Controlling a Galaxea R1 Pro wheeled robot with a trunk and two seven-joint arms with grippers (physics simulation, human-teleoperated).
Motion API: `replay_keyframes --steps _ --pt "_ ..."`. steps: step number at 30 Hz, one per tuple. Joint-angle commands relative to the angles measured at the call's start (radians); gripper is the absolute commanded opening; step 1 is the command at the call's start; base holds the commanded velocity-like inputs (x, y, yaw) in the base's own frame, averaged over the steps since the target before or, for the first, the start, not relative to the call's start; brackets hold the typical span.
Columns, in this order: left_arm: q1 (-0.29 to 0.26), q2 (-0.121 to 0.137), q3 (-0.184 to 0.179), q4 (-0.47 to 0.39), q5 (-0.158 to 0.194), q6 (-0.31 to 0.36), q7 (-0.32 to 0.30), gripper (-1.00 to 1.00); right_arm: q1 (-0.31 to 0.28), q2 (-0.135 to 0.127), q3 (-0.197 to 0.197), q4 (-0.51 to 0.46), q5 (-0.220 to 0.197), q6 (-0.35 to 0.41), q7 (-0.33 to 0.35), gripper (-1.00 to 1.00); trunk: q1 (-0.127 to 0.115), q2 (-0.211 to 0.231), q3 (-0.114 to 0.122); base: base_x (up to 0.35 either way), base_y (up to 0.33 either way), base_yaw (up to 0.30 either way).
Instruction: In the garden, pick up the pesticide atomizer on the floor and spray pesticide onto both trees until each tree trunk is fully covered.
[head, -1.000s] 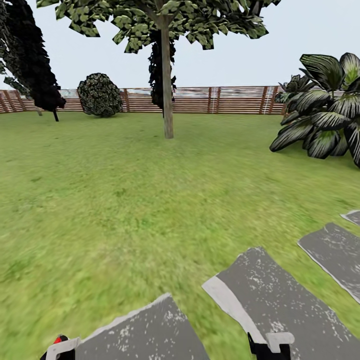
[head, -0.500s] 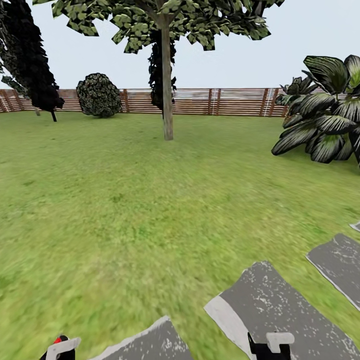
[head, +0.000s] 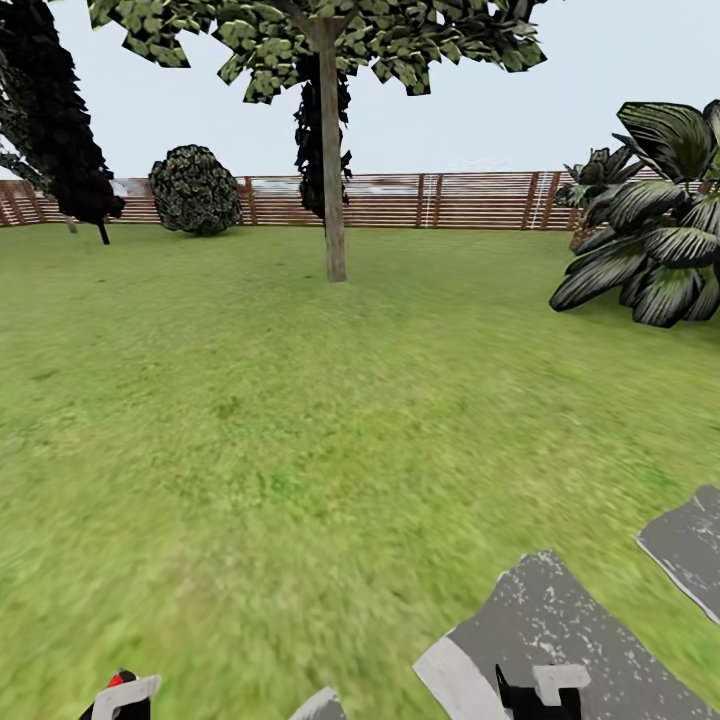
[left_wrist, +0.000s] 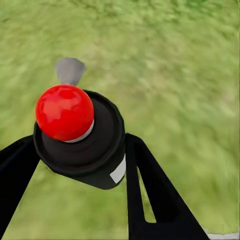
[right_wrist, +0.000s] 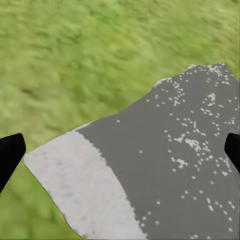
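**Little spray bottle held over the grass**

The left gripper (left_wrist: 80, 150) has its two black fingers (left_wrist: 150, 190) closed tight on the small dark pesticide atomizer with the round red top and white label (left_wrist: 82, 135). One finger sits on each side of the bottle, touching it. The red top points away from the fingers, out over the green grass lawn (left_wrist: 175, 75). What is inside the bottle cannot be seen. A small grey nozzle sticks out past the red top.

In the head view the left gripper (head: 120, 697) sits at the low edge, with a bit of red peeking out beside it.

The right gripper (right_wrist: 120, 150) has its black fingers (right_wrist: 10, 152) spread far apart, with nothing between them. Under the gap lies a flat grey stepping stone with white speckles and a pale edge (right_wrist: 165, 165), with grass beside it. In the head view the right gripper (head: 540, 692) is over that same stone (head: 560, 620). Another grey stone (head: 690, 545) lies near it.

Far ahead of both pairs of fingers stands a tall tree with patchy green leaves (head: 330, 40) and a straight pale grey-brown trunk (head: 333, 170). Behind it runs a brown slat wooden fence (head: 450, 200). A round dark bush (head: 195, 190) and a near-black tree (head: 55, 120) stand by the fence, and a big plant with striped leaves (head: 650, 230) grows off past the right fingers.
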Motion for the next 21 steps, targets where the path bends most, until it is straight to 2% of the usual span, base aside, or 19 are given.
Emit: replay_keyframes --steps 1,21 --pt "0.0 0.0 -0.001 0.0 0.005 -0.003 0.0 -1.0 0.0 0.0 0.0 0.001 0.001 -0.003 -0.002 1.0 0.0 0.0 -0.001 0.338 0.0 0.0" --pt "0.0 0.003 -0.001 0.003 0.006 -0.003 0.001 -1.0 0.0 0.0 -0.001 0.001 0.001 -0.003 -0.002 1.0 0.0 0.0 -0.001 0.338 0.0 0.0"
